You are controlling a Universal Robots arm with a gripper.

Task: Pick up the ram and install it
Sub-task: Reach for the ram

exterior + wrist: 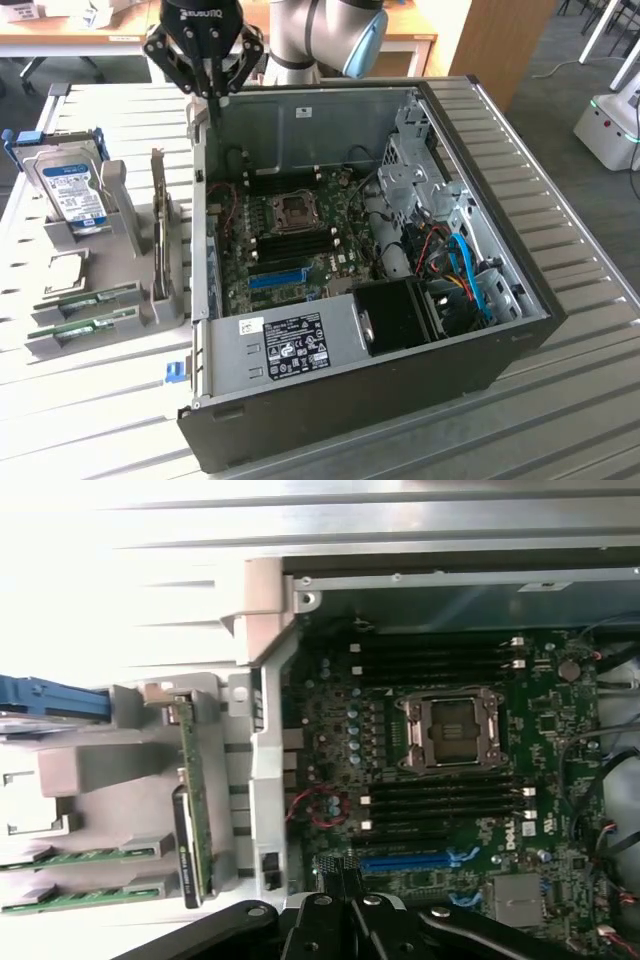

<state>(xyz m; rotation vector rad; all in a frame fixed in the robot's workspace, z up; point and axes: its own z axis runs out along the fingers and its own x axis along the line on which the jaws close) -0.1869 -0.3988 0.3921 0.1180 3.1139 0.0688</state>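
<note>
Two ram sticks, long thin green boards [88, 298] [84, 323], lie side by side in a grey holder [120, 200] at the exterior view's left, outside the computer case. The wrist view has them as green strips [88, 854] [85, 894]. My gripper [214, 104] hangs shut and empty high above the case's rear wall, well away from the sticks. In the wrist view its black fingers [345, 885] meet over the motherboard's edge. Black memory slots [292, 243] [440, 800] lie beside the CPU socket [296, 208].
The open case [480, 360] stands on a slatted table. The holder also carries a hard drive with a blue-white label [72, 190] and an upright green card [158, 232] [190, 800]. A long blue slot [275, 277] [405, 862], cables [465, 270] and drive bays crowd the case.
</note>
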